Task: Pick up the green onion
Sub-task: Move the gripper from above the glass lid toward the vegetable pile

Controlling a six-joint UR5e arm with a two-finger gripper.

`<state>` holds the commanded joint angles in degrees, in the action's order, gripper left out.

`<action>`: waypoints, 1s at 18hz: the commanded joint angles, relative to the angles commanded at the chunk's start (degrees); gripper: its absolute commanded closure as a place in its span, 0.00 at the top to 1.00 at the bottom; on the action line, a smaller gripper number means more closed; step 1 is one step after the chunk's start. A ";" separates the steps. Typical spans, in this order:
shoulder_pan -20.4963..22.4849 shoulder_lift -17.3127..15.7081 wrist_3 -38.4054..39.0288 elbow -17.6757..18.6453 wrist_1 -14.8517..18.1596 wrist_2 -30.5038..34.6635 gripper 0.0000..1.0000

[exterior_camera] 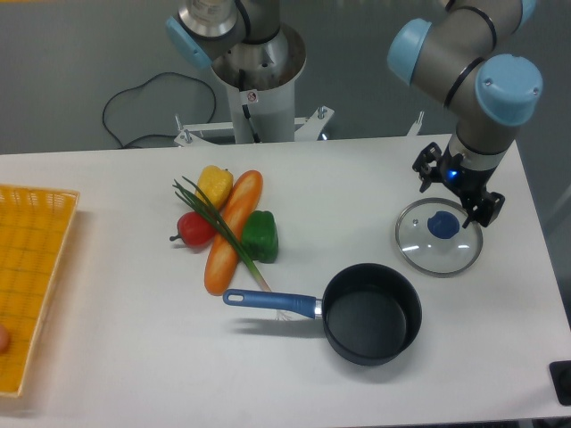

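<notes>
One green onion (pixel 223 230) lies on the counter (pixel 134 339) well to the left of the end effector (pixel 457 189) in this view, draped diagonally across the baguette (pixel 234 230), leaves at the upper left, bulb tip by the pan handle (pixel 268 301). The end effector hangs over the glass lid (pixel 439 236), fingers spread, holding nothing.

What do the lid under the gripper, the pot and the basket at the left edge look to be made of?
The lid looks like clear glass in a metal rim, since the table shows through it; its blue knob is probably plastic. The pot looks like dark matte-coated metal with a glossy blue handle, likely plastic. The basket looks like yellow woven or moulded plastic mesh; which one is unclear.
</notes>
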<state>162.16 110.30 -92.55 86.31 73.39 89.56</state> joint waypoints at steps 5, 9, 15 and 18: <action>-0.09 -0.09 0.09 -0.62 0.17 -0.09 1.00; -2.02 0.00 3.85 -0.53 0.00 -0.09 1.00; -3.78 -0.61 8.79 0.26 0.17 -0.17 1.00; -3.95 -3.24 13.69 2.72 -0.35 -0.53 1.00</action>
<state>158.20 107.06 -78.86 89.02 73.04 89.03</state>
